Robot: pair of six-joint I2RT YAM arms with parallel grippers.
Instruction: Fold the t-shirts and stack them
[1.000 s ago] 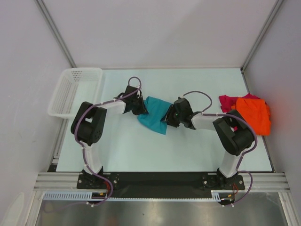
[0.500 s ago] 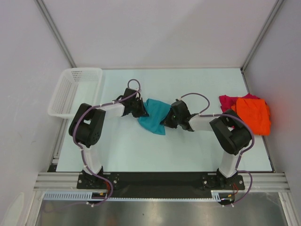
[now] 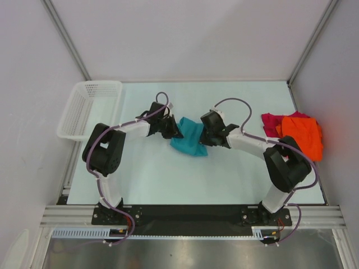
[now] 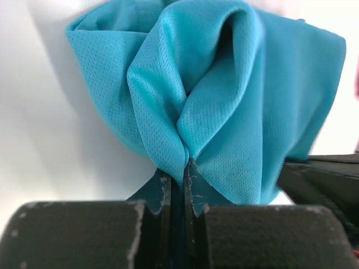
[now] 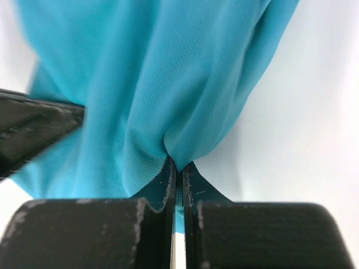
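1. Middle of table (image 3: 162, 174): teal shirt (image 3: 189, 139) bunched, gripped from both sides.
2. Its left edge: left gripper (image 4: 178, 171) clenched on a pinched fold.
3. Its right edge: right gripper (image 5: 179, 168) clamped on the cloth likewise.
4. Far right of table: orange shirt (image 3: 303, 136) partly over magenta shirt (image 3: 270, 121), well apart from the teal shirt.
5. Far left corner: basket (image 3: 84, 109).

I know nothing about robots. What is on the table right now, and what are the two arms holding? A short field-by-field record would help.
Teal shirt: bunched up mid-table, between the two arms
Left jaws: shut on a fold of the teal shirt
Right jaws: shut on another fold of it, from the opposite side
Orange shirt: crumpled at the table's right edge, untouched
Magenta shirt: partly under the orange shirt
White basket: at the table's far left corner
Shirts folded: none yet
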